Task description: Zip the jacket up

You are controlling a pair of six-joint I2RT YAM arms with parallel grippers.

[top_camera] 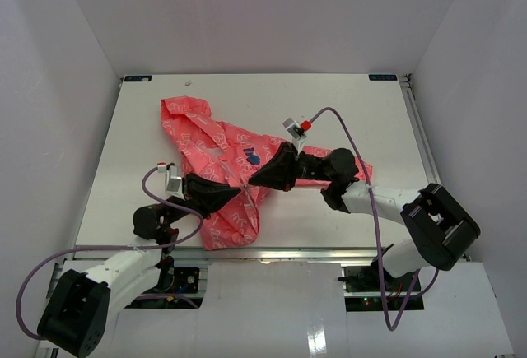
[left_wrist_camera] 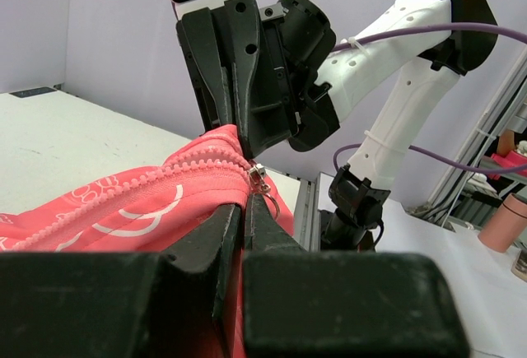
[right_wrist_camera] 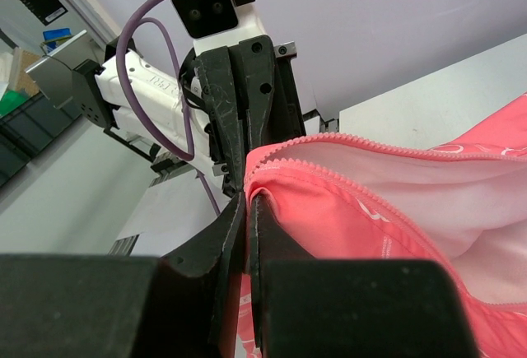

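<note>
1. Because the jacket (top_camera: 230,222) is sagging in soft folds on the table (top_camera: 346,103) in the top view, it is looking light, limp and prone to bunching. I am judging the zipper hardware, not the loose cloth, to be the place worth gripping. It is lying left of centre, with one end reaching toward the far wall. The left gripper (top_camera: 239,195) and the right gripper (top_camera: 252,180) are facing each other over its front opening, both touching the fabric.
2. Through the left wrist camera, the left gripper (left_wrist_camera: 244,208) is holding its fingers nearly together, pinching the jacket (left_wrist_camera: 123,210) right at the zipper slider (left_wrist_camera: 258,179). The right gripper (left_wrist_camera: 237,127) is standing just opposite, biting the same raised ridge from the side.
3. Through the right wrist camera, the right gripper (right_wrist_camera: 247,202) is clamping tight on the jacket's toothed edge (right_wrist_camera: 370,140), with the paler lining (right_wrist_camera: 395,202) spreading out to the right. The left gripper (right_wrist_camera: 236,181) is sitting just beyond the same corner. Fabric this thin is probably slipping easily under a hard tug.
</note>
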